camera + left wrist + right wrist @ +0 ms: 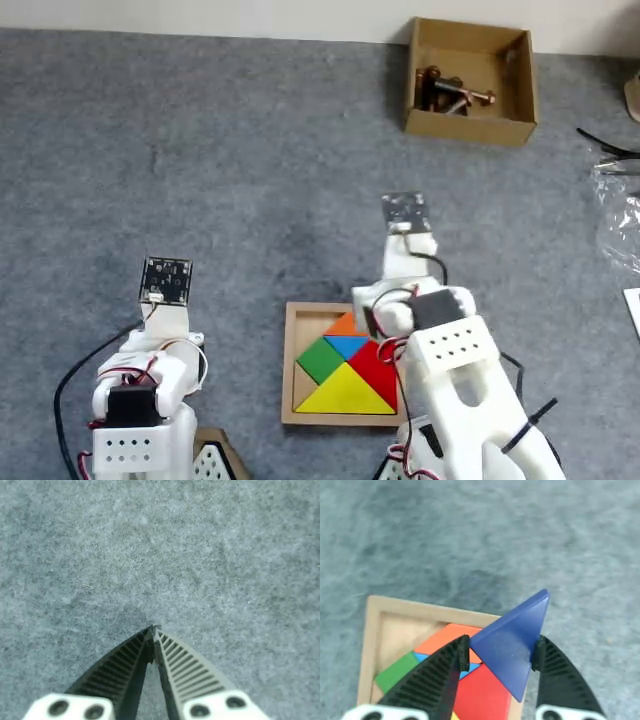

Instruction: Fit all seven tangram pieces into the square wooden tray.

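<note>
Right wrist view: you are gripping a dark blue triangle (512,640) in the right pincer (501,652) above the tray (395,632), where five coloured pieces (480,695) are already lying; the left pincer (152,630) is hanging closed over the grey surface.

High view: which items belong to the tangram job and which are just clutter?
Job: wooden tray; orange piece, green piece, light blue piece, red piece and yellow piece in it; dark blue triangle in the right end effector.
Lying about: cardboard box of metal parts; plastic bag.
</note>
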Robot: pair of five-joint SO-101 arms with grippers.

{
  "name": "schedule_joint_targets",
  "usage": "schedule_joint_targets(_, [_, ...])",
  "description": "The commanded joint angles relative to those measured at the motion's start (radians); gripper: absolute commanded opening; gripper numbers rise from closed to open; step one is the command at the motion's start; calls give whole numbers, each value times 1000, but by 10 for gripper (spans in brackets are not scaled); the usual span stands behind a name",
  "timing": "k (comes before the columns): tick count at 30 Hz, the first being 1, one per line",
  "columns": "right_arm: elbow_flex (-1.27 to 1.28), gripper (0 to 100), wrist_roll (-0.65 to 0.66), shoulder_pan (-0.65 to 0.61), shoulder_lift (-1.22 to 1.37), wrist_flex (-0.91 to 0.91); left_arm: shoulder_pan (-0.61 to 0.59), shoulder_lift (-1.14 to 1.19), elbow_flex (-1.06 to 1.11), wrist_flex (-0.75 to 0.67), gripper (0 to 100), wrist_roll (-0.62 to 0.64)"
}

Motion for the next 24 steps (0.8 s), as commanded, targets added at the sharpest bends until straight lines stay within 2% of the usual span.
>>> schedule_joint_targets(1, [-13,184,3,-61,-31,5,-10,2,21,5,5,5])
schedule_joint_targets(6, [-13,184,-11,-117,-31,5,-10,2,21,5,5,5])
schedule_joint_targets(9, [-13,184,-118,-150,-31,2,-10,2,21,5,5,5])
schedule_joint_targets(13, [-13,184,-195,-209,-31,2,-10,2,21,5,5,5])
schedule_joint_targets(24, [-12,186,-198,-236,-31,2,-10,2,21,5,5,5])
